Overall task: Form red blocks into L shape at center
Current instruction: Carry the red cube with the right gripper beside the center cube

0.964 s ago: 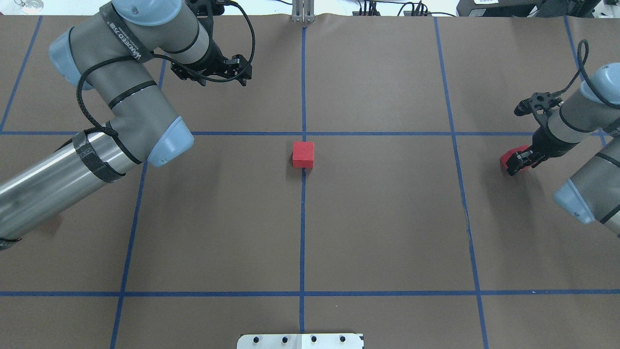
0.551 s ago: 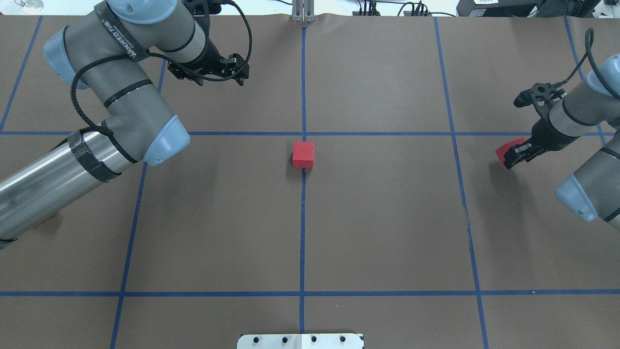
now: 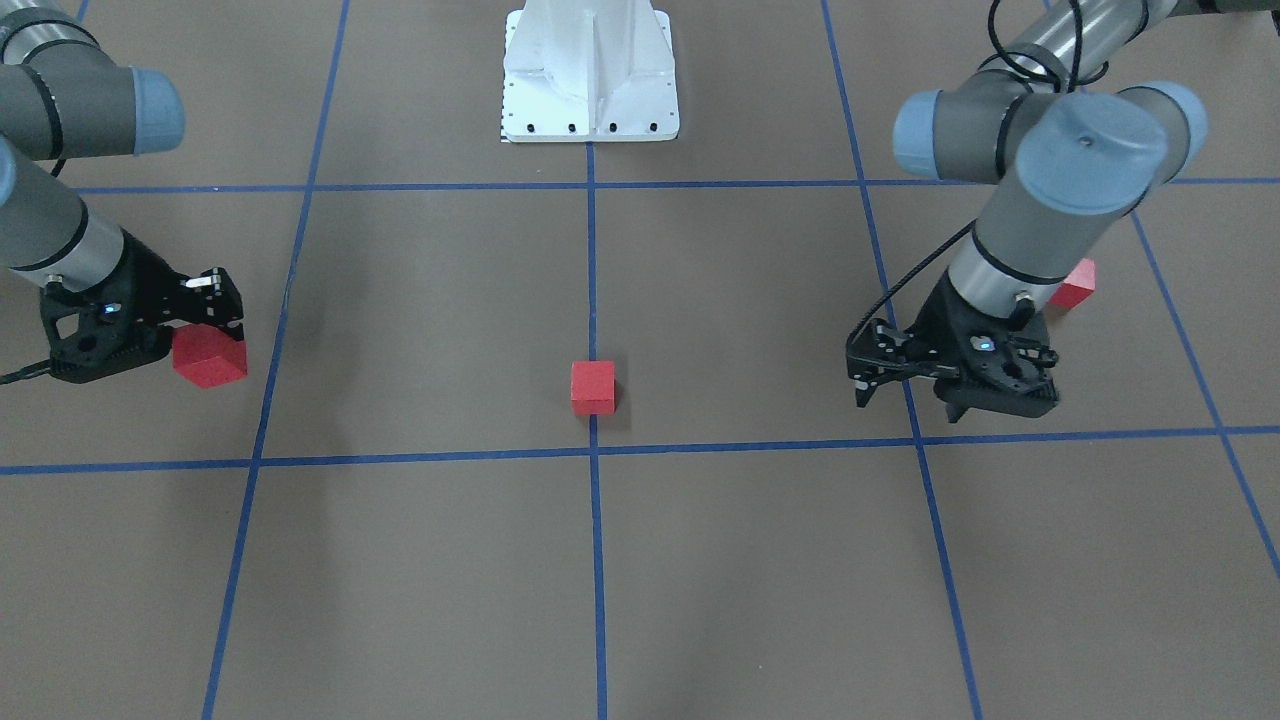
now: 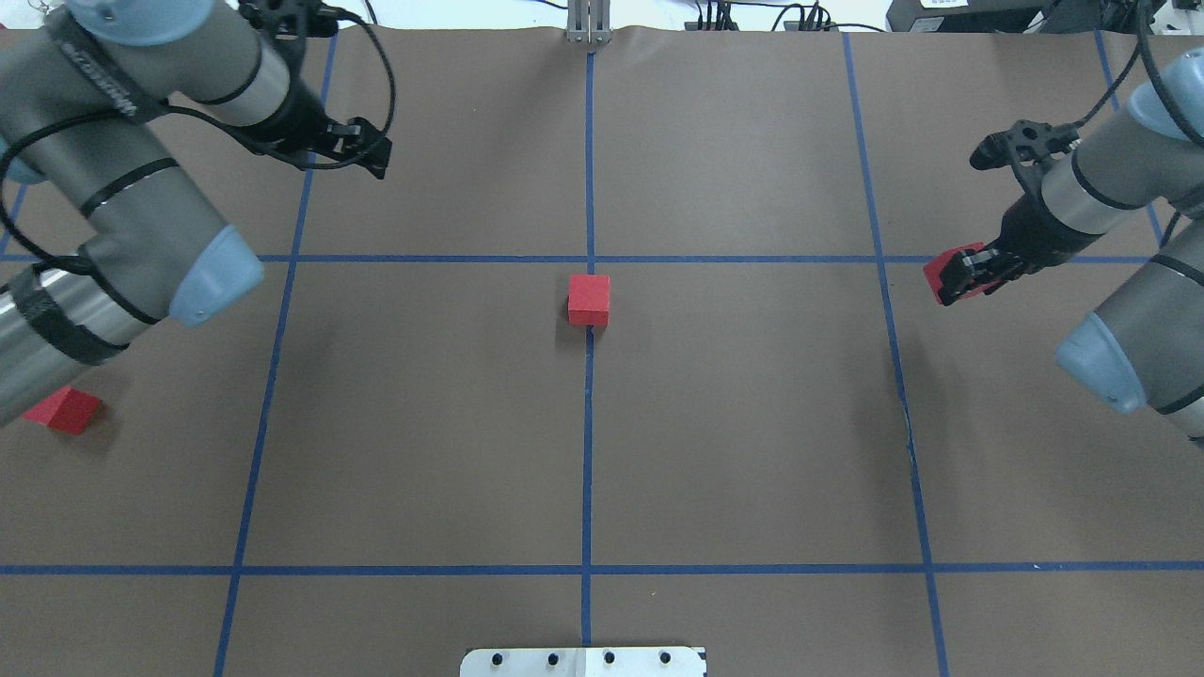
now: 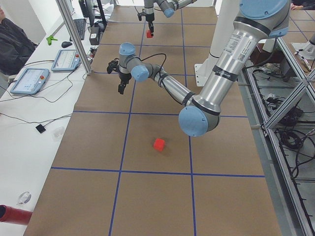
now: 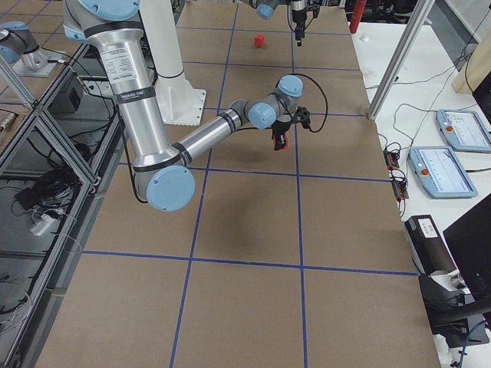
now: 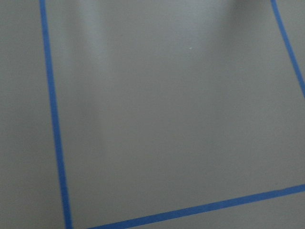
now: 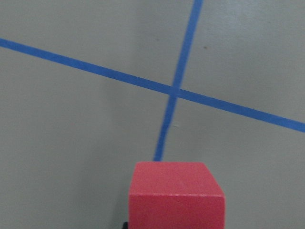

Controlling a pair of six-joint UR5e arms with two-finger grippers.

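Observation:
One red block [image 4: 589,299] lies on the middle blue line just on my side of the center crossing [image 4: 590,259]; the front-facing view shows it too [image 3: 592,387]. My right gripper [image 4: 955,275] is shut on a second red block [image 4: 941,266] and holds it above the table at the right; this block also shows in the front-facing view [image 3: 210,362] and the right wrist view [image 8: 176,195]. A third red block [image 4: 62,409] lies at the far left beside my left arm. My left gripper [image 4: 372,152] is open and empty, hovering at the far left.
The white robot base plate [image 4: 583,661] sits at the near edge. A metal post [image 4: 589,23] stands at the far edge. Tablets and cables lie on the side desk [image 5: 29,78]. Blue tape lines [image 7: 52,119] cross the brown surface.
My right gripper has risen and moved left and away from me with its block. My left arm has swung left, and the third block now shows beside it.

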